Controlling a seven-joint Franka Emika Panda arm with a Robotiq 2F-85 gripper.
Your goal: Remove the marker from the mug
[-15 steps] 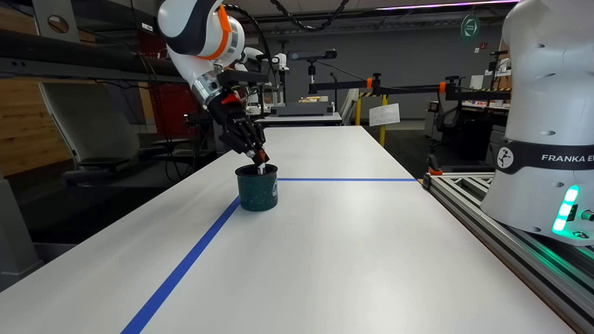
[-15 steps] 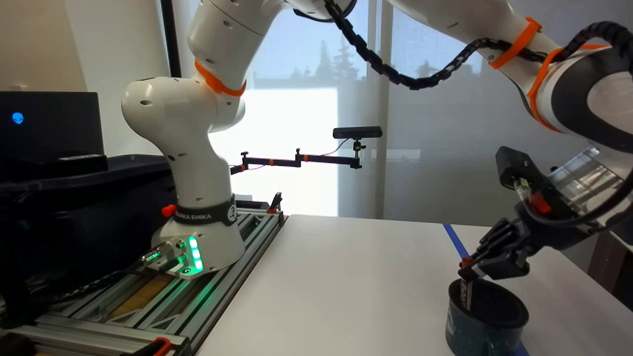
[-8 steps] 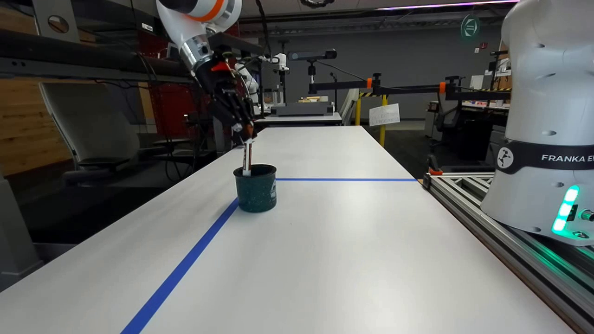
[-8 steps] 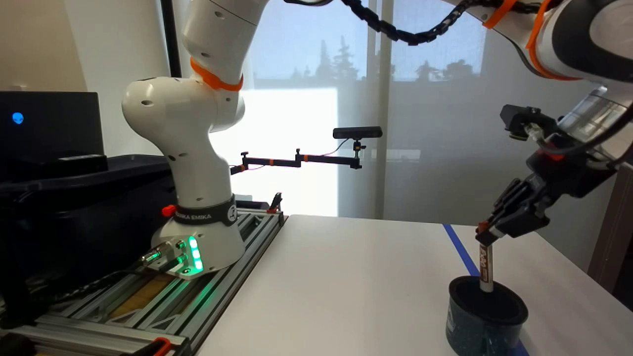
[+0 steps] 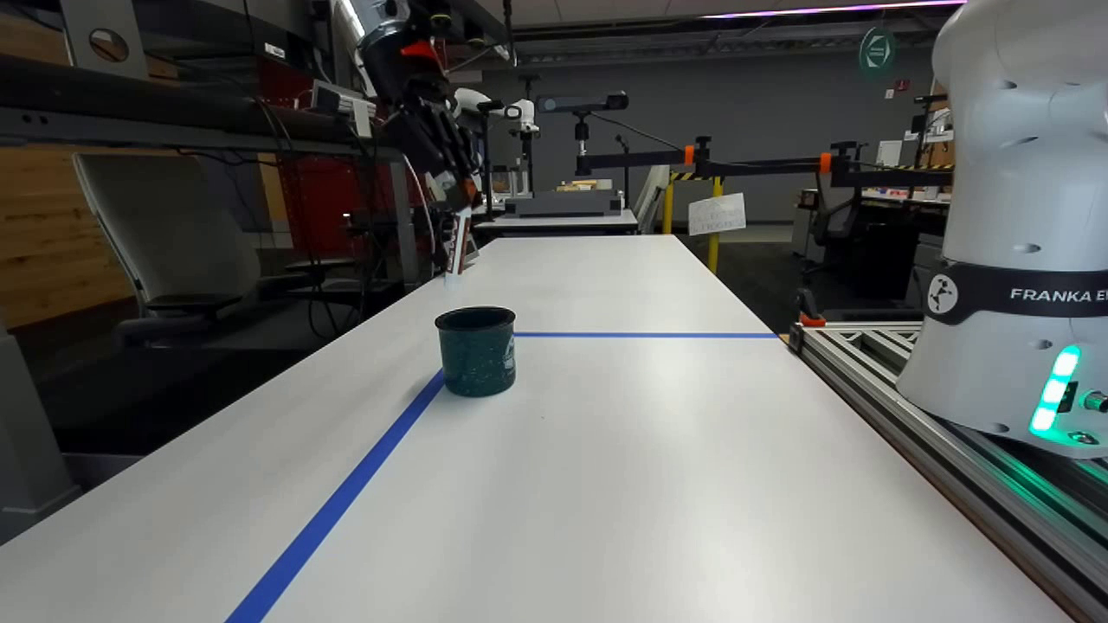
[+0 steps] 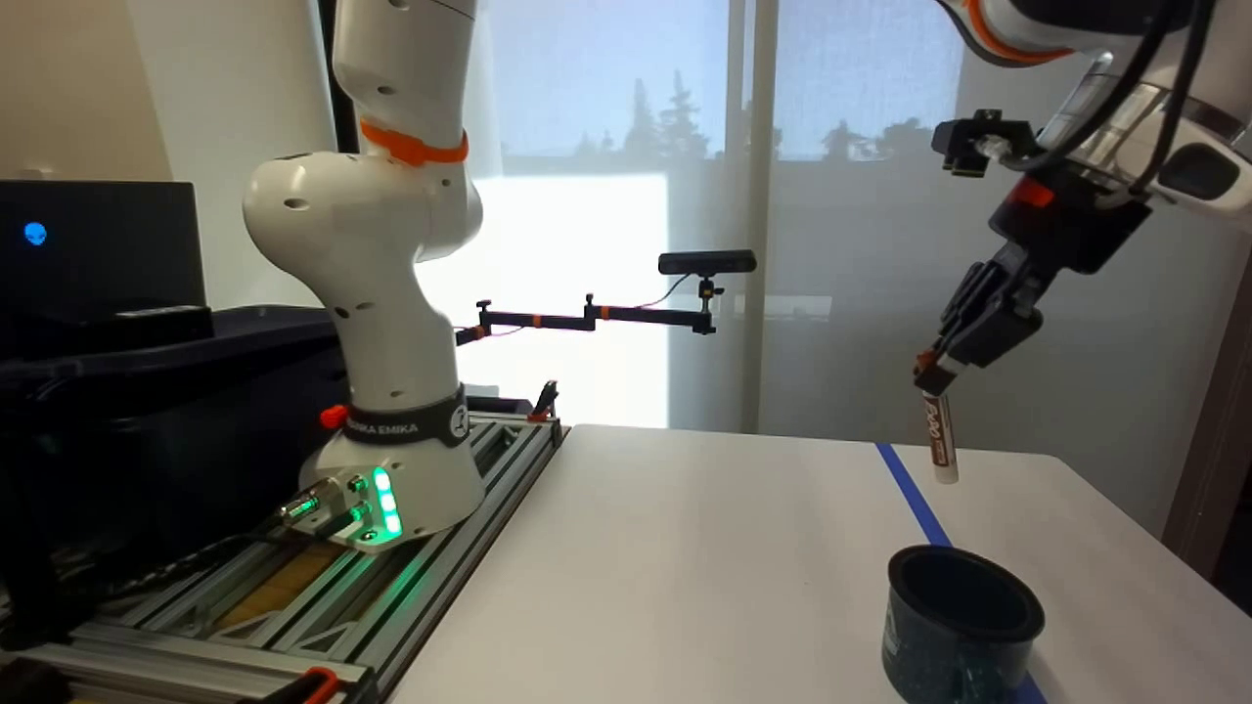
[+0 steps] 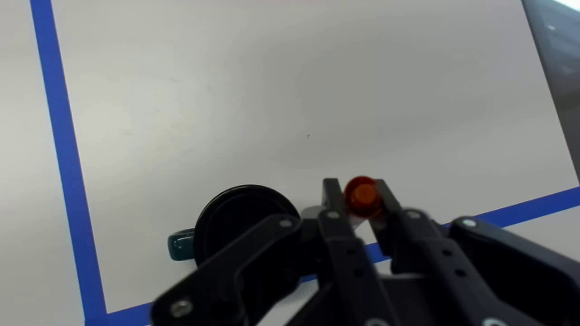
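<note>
Has lifted the marker clear of the mug since the earlier frame, holding it pinched by the reddish end in the gripper, suspended below on a steep, slightly tilted long axis.

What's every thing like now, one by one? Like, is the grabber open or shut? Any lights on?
Gripper: shut on the marker.
Marker: out of the mug, held in the air, slightly tilted.
Mug: upright on the table, inside too dark to tell.
Light: on, green.
Laptop: lid up, logo lit blue.
Tape: flat on the table.
</note>
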